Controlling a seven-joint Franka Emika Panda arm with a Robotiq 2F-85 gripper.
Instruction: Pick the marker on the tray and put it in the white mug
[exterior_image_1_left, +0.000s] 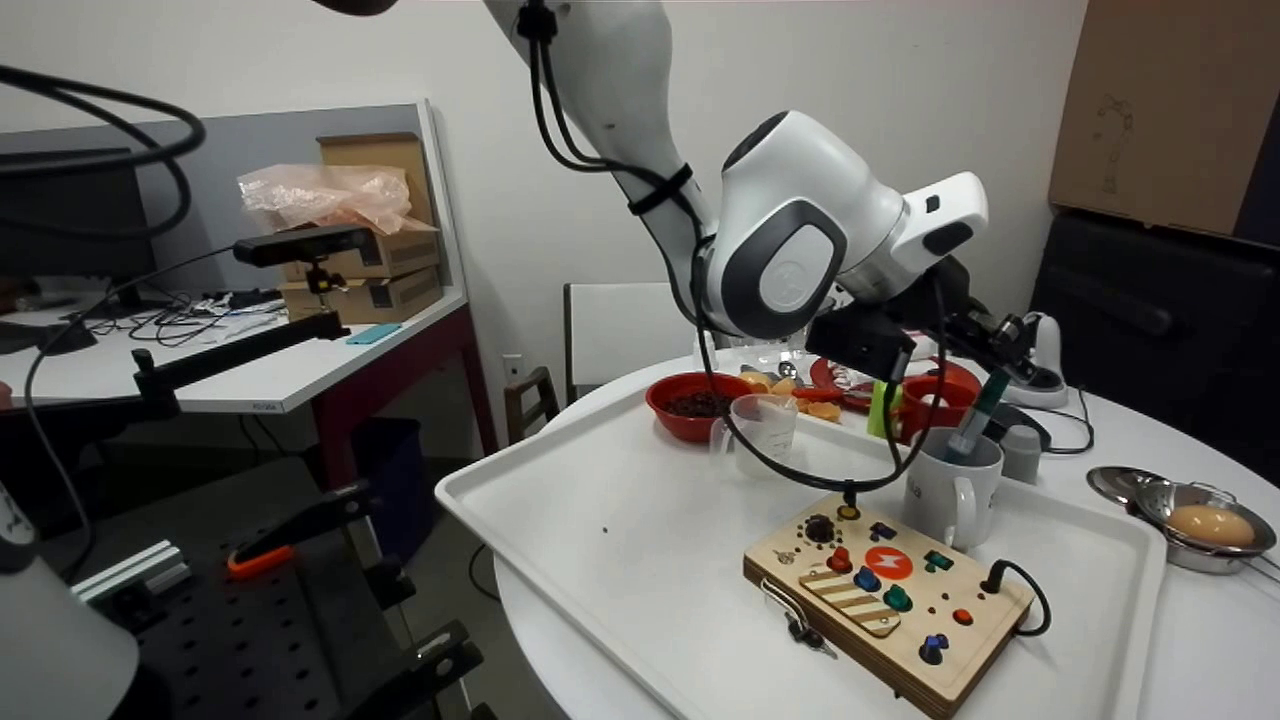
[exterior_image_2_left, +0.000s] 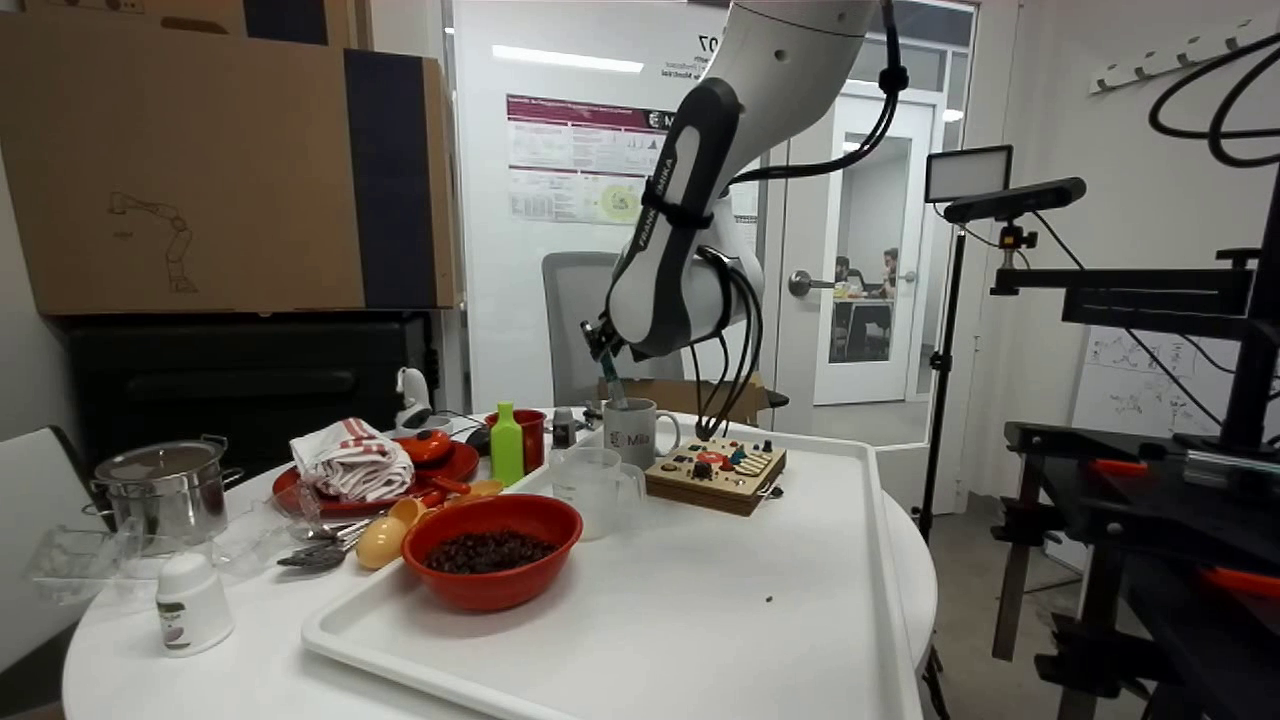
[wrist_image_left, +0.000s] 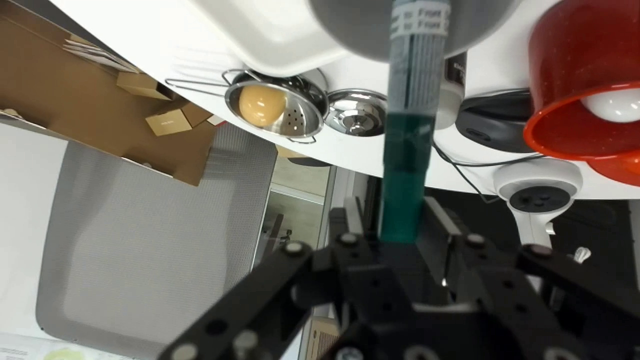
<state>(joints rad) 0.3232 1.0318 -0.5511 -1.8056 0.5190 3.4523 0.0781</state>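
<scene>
One knobby box (exterior_image_1_left: 885, 605) and a grey jar (exterior_image_1_left: 1021, 456) crowd the white mug (exterior_image_1_left: 930, 505). A strainer (wrist_image_left: 299, 118) sits near the table's edge (wrist_image_left: 345, 150). The gripper (wrist_image_left: 397, 220) is releasing the leaning marker (wrist_image_left: 410, 122).

Tray (exterior_image_2_left: 700, 620) on desk (exterior_image_2_left: 270, 620). On it, in an exterior view: bowl (exterior_image_2_left: 490, 592) nearest, jug (exterior_image_2_left: 590, 500) behind, mug (exterior_image_2_left: 630, 443) behind jug, board (exterior_image_2_left: 715, 480) right of mug. Marker (exterior_image_2_left: 612, 381): lower end inside mug.

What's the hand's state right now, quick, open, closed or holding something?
Hand: partly open and opening; the teal end of the marker is between its fingers, but they are letting go of it.
</scene>
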